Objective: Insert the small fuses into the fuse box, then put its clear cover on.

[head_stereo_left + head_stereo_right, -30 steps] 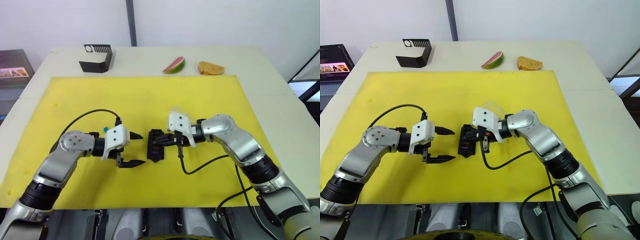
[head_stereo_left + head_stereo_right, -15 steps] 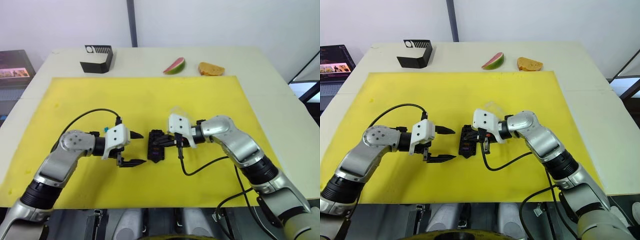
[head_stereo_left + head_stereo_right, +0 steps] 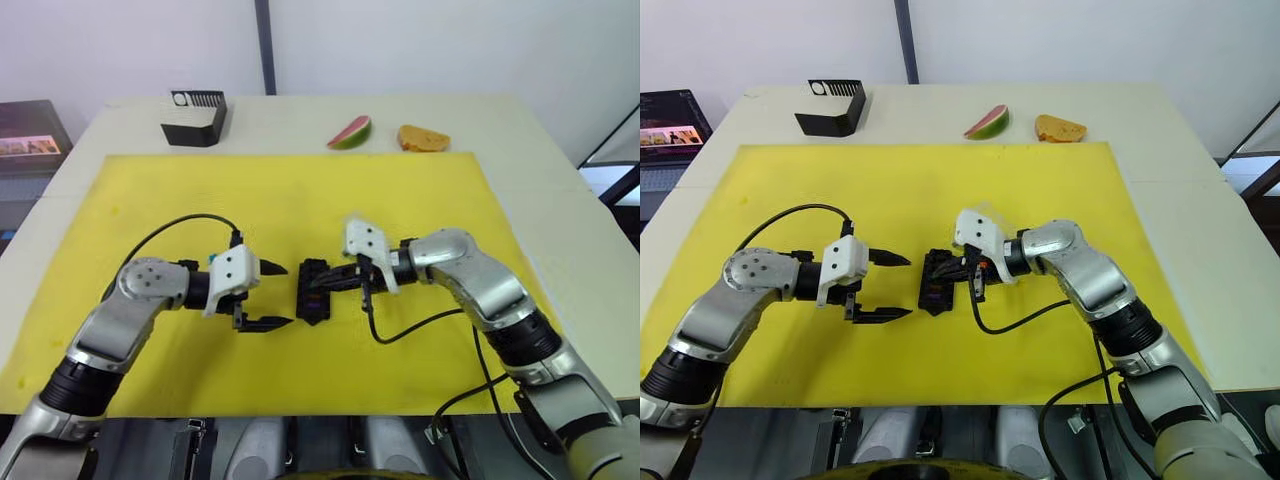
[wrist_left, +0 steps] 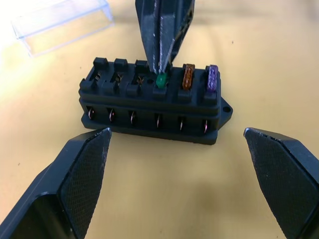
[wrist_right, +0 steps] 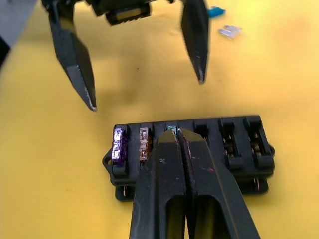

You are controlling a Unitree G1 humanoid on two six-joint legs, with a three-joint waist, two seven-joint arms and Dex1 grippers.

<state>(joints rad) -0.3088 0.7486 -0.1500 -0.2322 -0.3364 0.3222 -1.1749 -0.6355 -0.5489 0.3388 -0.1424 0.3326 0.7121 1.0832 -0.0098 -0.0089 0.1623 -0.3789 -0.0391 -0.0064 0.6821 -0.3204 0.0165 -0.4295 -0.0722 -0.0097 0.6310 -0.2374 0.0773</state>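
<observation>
The black fuse box (image 3: 312, 291) lies in the middle of the yellow mat (image 3: 300, 195). A purple fuse (image 4: 212, 78) and an orange fuse (image 4: 188, 77) sit in neighbouring slots at one end. My right gripper (image 5: 174, 133) is shut on a green fuse (image 4: 160, 80), which stands at the third slot of the same row. My left gripper (image 3: 287, 295) is open just left of the box, one finger toward each end. The clear cover (image 4: 62, 22) lies on the mat behind the box. A teal fuse (image 5: 215, 11) and a pale grey fuse (image 5: 229, 32) lie loose behind the left gripper.
A black bent bracket (image 3: 195, 117) stands at the table's back left. A watermelon slice (image 3: 349, 131) and an orange-brown wedge (image 3: 421, 137) lie beyond the mat's far edge. A screen (image 3: 665, 110) sits off the table at the left.
My right wrist has shifted slightly to the right and turned, with its fingertips staying over the fuse box. The left gripper has held still.
</observation>
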